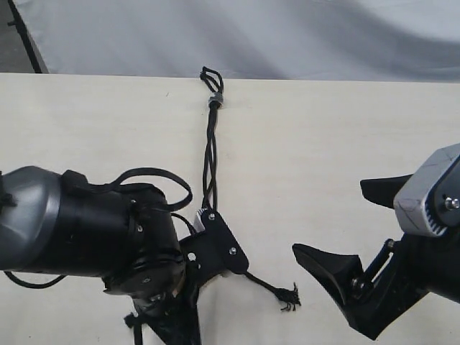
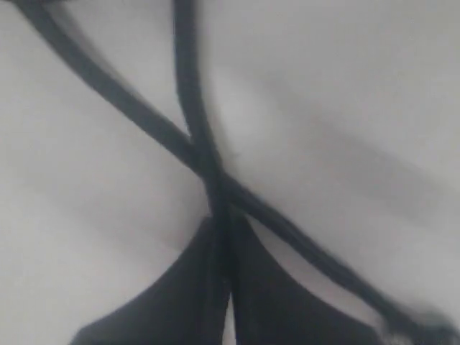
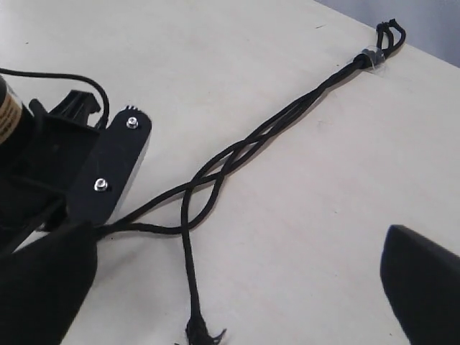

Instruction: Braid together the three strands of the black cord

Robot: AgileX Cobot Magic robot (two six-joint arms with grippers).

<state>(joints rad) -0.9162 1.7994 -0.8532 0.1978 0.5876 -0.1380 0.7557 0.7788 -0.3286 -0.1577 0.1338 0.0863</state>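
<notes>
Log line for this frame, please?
left gripper: shut on strand | right gripper: open, holding nothing | black cord: loosely crossed, braid unfinished

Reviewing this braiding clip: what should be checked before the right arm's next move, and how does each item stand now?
1. left gripper shut on a strand: ok.
2. right gripper open and holding nothing: ok.
3. frayed tip of a free strand lies uncovered on the table: ok.
4. grey band end at the table's far edge: ok.
5. Third strand's lower end located: cannot tell; the left gripper hides that area.
6. Crossings pulled snug: not ok; a loose loop gapes near the left gripper.
</notes>
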